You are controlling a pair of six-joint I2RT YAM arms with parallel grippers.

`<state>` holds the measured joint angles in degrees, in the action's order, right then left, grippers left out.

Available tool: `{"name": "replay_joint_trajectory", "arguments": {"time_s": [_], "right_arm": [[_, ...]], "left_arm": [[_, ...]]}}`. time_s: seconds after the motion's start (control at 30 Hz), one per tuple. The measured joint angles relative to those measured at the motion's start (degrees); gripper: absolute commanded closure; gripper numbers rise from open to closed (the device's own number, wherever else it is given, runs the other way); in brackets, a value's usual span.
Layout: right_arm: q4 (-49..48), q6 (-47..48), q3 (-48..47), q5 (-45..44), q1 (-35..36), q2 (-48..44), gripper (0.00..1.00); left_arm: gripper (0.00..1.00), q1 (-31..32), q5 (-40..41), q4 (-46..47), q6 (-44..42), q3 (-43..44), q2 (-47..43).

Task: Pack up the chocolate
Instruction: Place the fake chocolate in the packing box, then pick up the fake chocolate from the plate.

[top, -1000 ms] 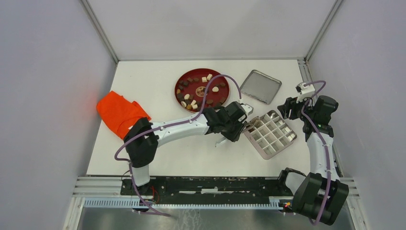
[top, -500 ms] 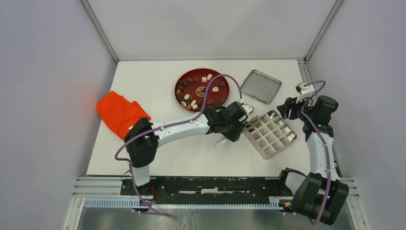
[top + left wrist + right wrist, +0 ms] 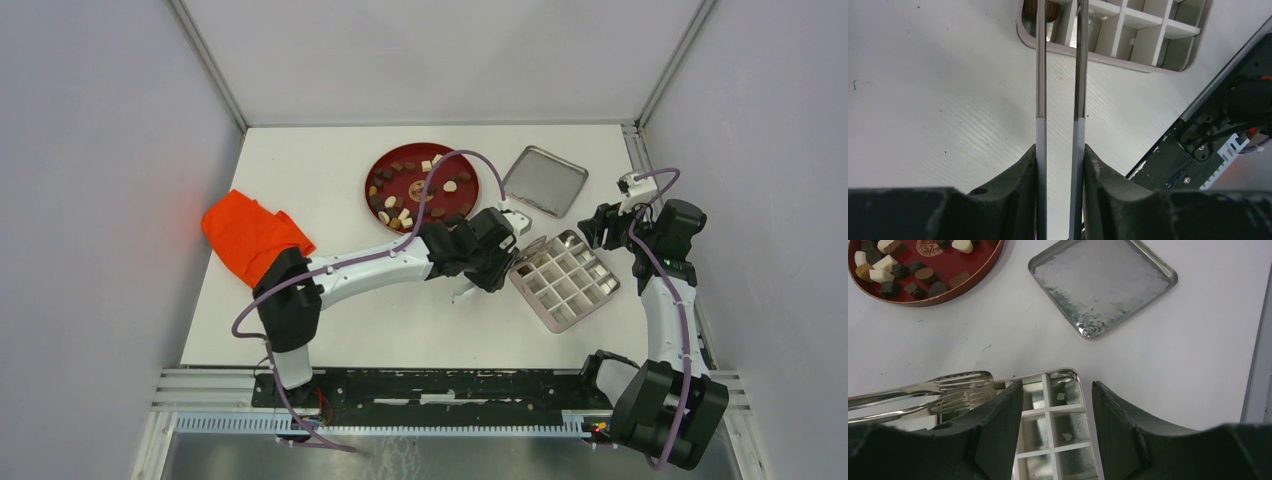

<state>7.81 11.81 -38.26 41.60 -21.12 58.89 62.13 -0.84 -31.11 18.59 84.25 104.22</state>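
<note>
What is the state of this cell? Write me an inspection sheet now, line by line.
Surface: white table, a few small marks.
Job's things: chocolate on the red plate; divided tin mostly empty, one brown piece in a corner compartment.
Clutter: orange cloth; metal lid lying apart from the tin.
Grippers: left gripper shut on the tweezers, tips at the tin's edge; right gripper open above the tin's far corner.
Cables: purple cable from the left arm arcs over the red plate; a second cable follows the right arm.
Surroundings: grey walls; metal frame rail at the near edge.
</note>
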Motion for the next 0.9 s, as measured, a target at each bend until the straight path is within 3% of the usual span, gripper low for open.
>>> {"name": "replay_joint_trajectory", "arguments": {"time_s": [0.47,0.9], "right_arm": [[0.0,0.0,0.0,1.0,0.0,0.1,0.41],[0.0,0.0,0.0,2.5,0.1,0.1,0.41]], "left_arm": [[0.69,-2.3,1.0,4.1,2.5,-9.6,-13.9],[0.66,-19.5,2.0,3.3,3.2,-11.0,-20.2]]}}
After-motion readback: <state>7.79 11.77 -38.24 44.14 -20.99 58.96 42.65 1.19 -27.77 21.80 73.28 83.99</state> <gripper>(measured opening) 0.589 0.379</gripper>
